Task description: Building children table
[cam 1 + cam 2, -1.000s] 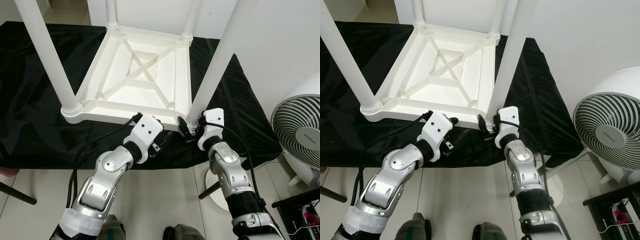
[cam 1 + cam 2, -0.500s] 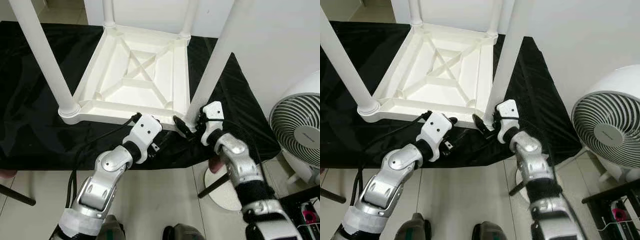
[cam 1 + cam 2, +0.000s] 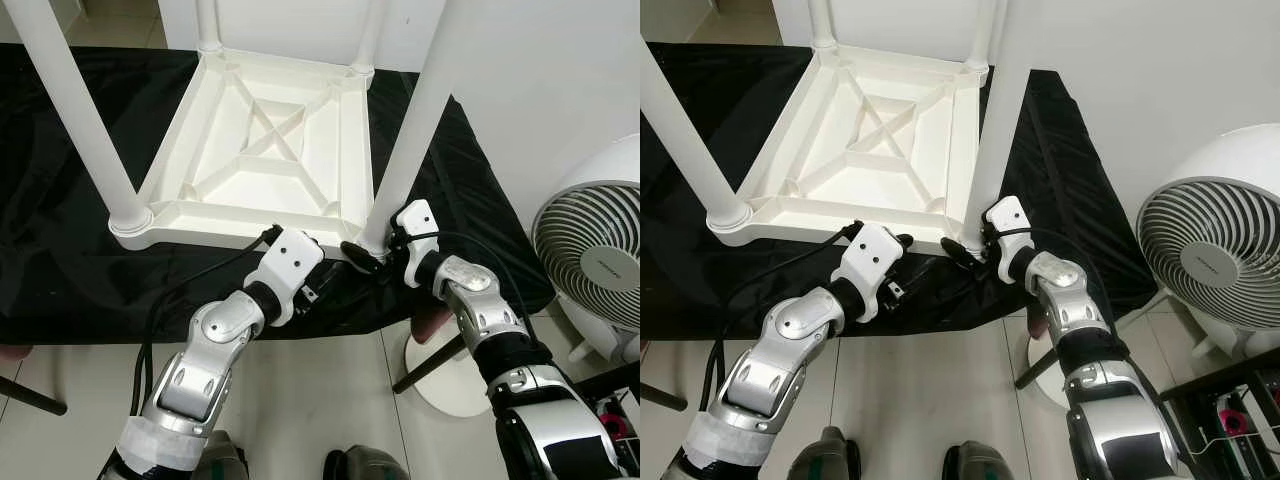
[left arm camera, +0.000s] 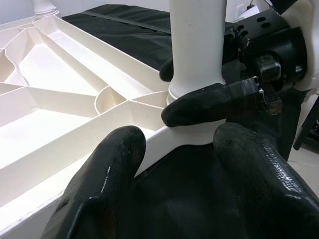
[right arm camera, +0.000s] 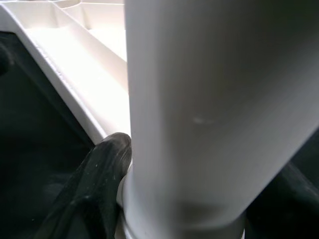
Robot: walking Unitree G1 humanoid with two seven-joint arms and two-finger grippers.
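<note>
The right gripper (image 3: pixel 366 258) had swung sideways, its fingers pinching the bottom of the near leg (image 3: pixel 410 135), probably twisting it tight. The left gripper (image 4: pixel 169 164), fingers spread, waited beside the upturned table (image 3: pixel 260 160).

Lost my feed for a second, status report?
Right gripper clamped round base of near-right leg. Left gripper open at tabletop edge. Nothing obstructing.

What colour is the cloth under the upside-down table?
Black. The cloth shows best in the left eye view.
</note>
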